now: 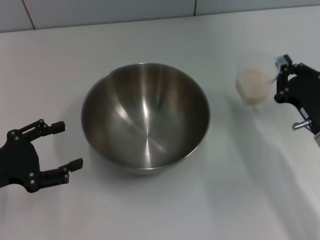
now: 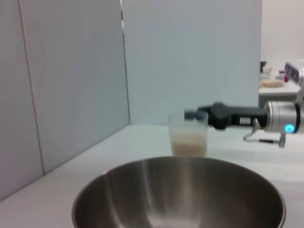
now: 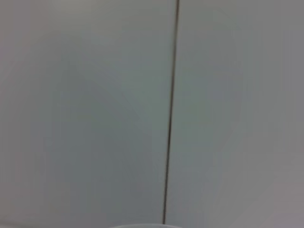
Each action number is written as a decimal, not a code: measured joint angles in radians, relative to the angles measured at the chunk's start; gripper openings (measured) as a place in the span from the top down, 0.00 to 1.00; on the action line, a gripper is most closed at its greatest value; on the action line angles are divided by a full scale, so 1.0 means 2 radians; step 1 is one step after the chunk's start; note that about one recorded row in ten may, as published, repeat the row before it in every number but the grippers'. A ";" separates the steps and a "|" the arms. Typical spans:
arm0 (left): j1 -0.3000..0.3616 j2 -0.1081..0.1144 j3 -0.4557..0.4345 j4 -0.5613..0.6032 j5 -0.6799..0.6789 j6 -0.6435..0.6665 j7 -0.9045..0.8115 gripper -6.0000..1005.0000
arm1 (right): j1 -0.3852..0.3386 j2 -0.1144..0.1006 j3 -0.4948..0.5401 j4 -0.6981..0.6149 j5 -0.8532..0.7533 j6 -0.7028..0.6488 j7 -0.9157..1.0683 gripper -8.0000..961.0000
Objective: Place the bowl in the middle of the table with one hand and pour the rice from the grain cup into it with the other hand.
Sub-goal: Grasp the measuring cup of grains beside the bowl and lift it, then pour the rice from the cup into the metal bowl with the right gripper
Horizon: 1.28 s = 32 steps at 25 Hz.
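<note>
Already positioned near mid-surface (image 1: 150, 210): bowl (image 1: 145, 117), upright, mouth up, no rice inside. Judged ready to receive a pour, which accounts for the central placement.

Left claw (image 1: 65, 147): parked just left of the bowl, clear of the rim. Fingers wide apart, nothing between them, nothing touched. Judged finished with the bowl and kept aside so as not to obstruct the pour.

Cup (image 1: 255, 80): upright, right of the bowl and apart from it. Filled roughly to half with rice (image 1: 253, 85), as confirmed in the left wrist view. Whether resting on the surface or raised slightly could not be determined. No tilt, no grains spilled.

Right claw (image 1: 281, 80): at the cup's right side, at the rim. Appeared closed on the cup's wall, held level with the arm extending rightward. Side grip judged suitable for rotating the spout toward the bowl.

Right wrist view: only a sliver of the cup rim (image 3: 147, 225) against the wall; own fingers not shown.

Step judged in hand: carry of the cup toward the bowl, pour not yet begun.
</note>
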 joint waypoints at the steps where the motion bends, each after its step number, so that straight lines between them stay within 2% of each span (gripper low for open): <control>1: -0.001 -0.002 0.000 0.008 0.006 0.000 -0.006 0.14 | -0.001 0.000 0.000 0.001 -0.001 -0.031 -0.011 0.97; 5: -0.006 -0.004 0.000 0.021 0.020 -0.003 -0.023 0.14 | -0.001 0.000 -0.006 0.010 -0.002 -0.074 -0.036 0.97; 6: -0.007 -0.004 0.000 0.021 0.021 -0.003 -0.024 0.14 | 0.002 -0.001 -0.021 0.018 -0.004 -0.100 -0.070 0.97; 10: -0.009 -0.004 0.000 0.022 0.022 -0.003 -0.024 0.14 | 0.014 -0.001 -0.051 0.030 -0.009 -0.120 -0.148 0.97; 11: -0.010 -0.004 0.000 0.022 0.022 -0.003 -0.024 0.14 | 0.023 0.000 -0.067 0.040 -0.009 -0.117 -0.208 0.97; 12: -0.010 -0.004 0.000 0.022 0.022 -0.003 -0.024 0.14 | 0.023 0.000 -0.067 0.040 -0.009 -0.117 -0.208 0.97; 15: -0.010 -0.004 0.000 0.024 0.022 -0.003 -0.024 0.14 | 0.034 0.000 -0.082 0.066 -0.010 -0.097 -0.303 0.97; 16: -0.010 -0.004 -0.002 0.024 0.022 -0.002 -0.025 0.14 | 0.038 0.001 -0.086 0.089 -0.010 -0.075 -0.380 0.97; 17: -0.010 -0.004 -0.002 0.024 0.022 -0.002 -0.025 0.14 | 0.038 0.001 -0.086 0.089 -0.010 -0.075 -0.380 0.97; 21: -0.010 -0.004 -0.001 0.024 0.021 -0.002 -0.026 0.14 | 0.049 0.003 -0.102 0.129 -0.010 -0.021 -0.587 0.97; 22: -0.011 -0.004 -0.001 0.024 0.021 -0.002 -0.026 0.14 | 0.049 0.003 -0.102 0.129 -0.010 -0.021 -0.587 0.97; 25: -0.011 -0.004 -0.001 0.025 0.021 -0.003 -0.026 0.14 | 0.057 0.003 -0.127 0.135 -0.010 -0.017 -0.678 0.97; 26: -0.013 -0.004 -0.001 0.025 0.022 -0.003 -0.026 0.14 | 0.059 0.004 -0.139 0.137 -0.010 -0.016 -0.742 0.97; 27: -0.013 -0.004 -0.001 0.025 0.022 -0.003 -0.026 0.14 | 0.059 0.004 -0.139 0.137 -0.010 -0.016 -0.742 0.97; 31: -0.014 -0.005 -0.001 0.025 0.022 -0.003 -0.026 0.14 | 0.062 0.004 -0.151 0.142 -0.023 -0.015 -0.887 0.97; 32: -0.015 -0.005 -0.001 0.025 0.022 -0.002 -0.026 0.14 | 0.062 0.004 -0.151 0.142 -0.023 -0.015 -0.887 0.97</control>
